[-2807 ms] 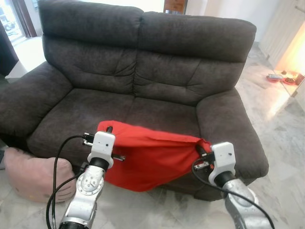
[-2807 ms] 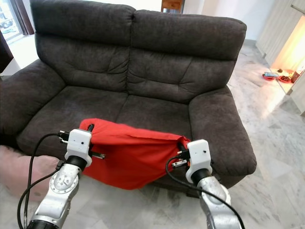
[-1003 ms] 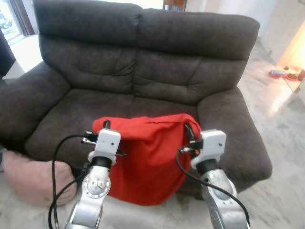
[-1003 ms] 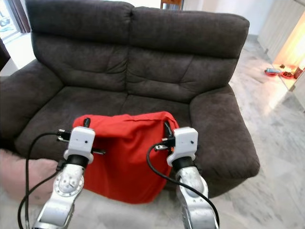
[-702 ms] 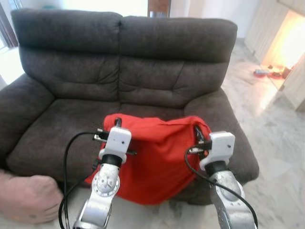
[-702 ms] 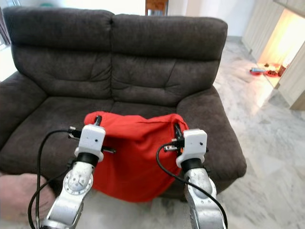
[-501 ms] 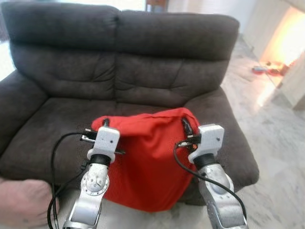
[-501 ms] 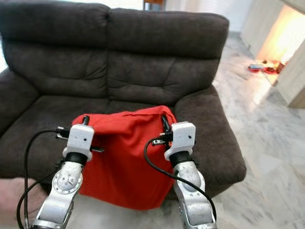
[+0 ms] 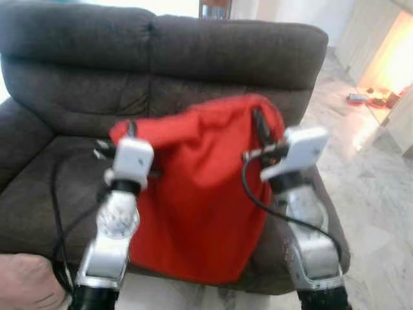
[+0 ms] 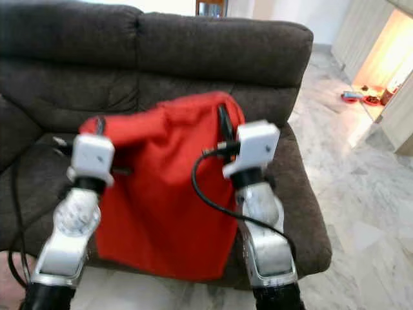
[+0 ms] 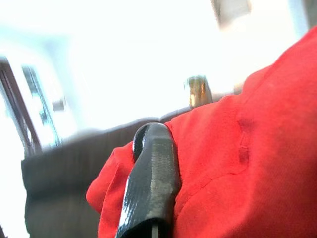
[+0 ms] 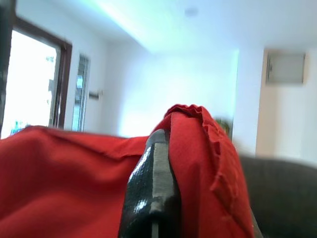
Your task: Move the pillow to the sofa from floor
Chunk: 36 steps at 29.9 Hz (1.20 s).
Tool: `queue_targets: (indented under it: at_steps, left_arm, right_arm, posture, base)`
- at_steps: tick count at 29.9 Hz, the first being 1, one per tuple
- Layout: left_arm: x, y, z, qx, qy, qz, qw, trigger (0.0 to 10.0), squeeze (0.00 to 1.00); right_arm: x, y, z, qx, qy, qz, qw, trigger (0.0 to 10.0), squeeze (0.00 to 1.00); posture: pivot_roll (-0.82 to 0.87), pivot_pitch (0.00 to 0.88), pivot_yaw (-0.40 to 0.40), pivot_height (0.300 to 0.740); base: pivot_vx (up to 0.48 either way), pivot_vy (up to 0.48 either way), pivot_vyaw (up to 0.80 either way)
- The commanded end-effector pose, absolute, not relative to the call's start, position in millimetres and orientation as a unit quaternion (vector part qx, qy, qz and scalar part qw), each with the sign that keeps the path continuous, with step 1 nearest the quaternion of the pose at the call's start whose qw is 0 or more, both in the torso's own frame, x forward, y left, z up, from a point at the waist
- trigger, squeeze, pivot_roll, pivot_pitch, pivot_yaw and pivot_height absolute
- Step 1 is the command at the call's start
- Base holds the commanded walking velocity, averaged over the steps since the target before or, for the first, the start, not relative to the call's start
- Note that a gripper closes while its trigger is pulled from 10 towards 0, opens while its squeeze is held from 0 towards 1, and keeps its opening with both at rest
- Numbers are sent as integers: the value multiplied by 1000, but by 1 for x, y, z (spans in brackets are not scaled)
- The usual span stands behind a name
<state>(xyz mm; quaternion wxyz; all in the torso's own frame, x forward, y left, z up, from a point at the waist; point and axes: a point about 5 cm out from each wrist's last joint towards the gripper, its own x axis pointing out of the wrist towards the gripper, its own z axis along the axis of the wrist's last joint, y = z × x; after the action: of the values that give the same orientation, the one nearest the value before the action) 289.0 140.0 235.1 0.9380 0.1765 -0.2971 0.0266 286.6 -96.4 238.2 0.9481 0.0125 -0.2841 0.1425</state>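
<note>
A red pillow (image 9: pixel 200 187) hangs between my two grippers in front of the dark grey sofa (image 9: pixel 226 51), its top edge level with the backrest and its lower part draped before the seat. My left gripper (image 9: pixel 131 127) is shut on the pillow's top left corner, and my right gripper (image 9: pixel 259 121) is shut on its top right corner. In the left wrist view a black finger (image 11: pixel 151 183) presses into red cloth (image 11: pixel 247 148). Red fabric (image 12: pixel 74 173) likewise folds over a black finger (image 12: pixel 153 188) in the right wrist view.
A pale pink cushion (image 9: pixel 26 281) lies on the floor at the sofa's left front corner. Marble floor (image 9: pixel 381 194) runs along the right, with small red dishes (image 9: pixel 377 100) by a lit doorway. The sofa's arms flank both sides of the seat.
Both arms have raised the red pillow from seat height up to the backrest. The camera has come closer to the sofa.
</note>
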Motion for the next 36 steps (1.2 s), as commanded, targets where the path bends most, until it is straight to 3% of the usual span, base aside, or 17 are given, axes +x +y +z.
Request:
queue_targets:
  at_steps: [1,15,24,36]
  left_arm:
    - [281,128,262,170,-359,12,918,10000,0]
    - [279,117,250,173,-330,-36,927,10000,0]
    - [279,112,249,169,-331,-60,927,10000,0]
    - [277,101,259,144,-346,-124,919,10000,0]
  right_arm:
    - [285,-97,241,12,-291,152,944,10000,0]
    - [285,-91,211,-5,-220,187,957,10000,0]
    - [294,-115,216,6,-226,96,969,10000,0]
    - [303,-139,250,17,-298,14,954,10000,0]
  posture:
    - [137,0,-58,740]
    - [136,0,-55,740]
    - [136,0,-51,740]
    - [144,0,-46,740]
  base:
    - [371,0,0]
    - [248,0,0]
    - [0,0,0]
    - [0,0,0]
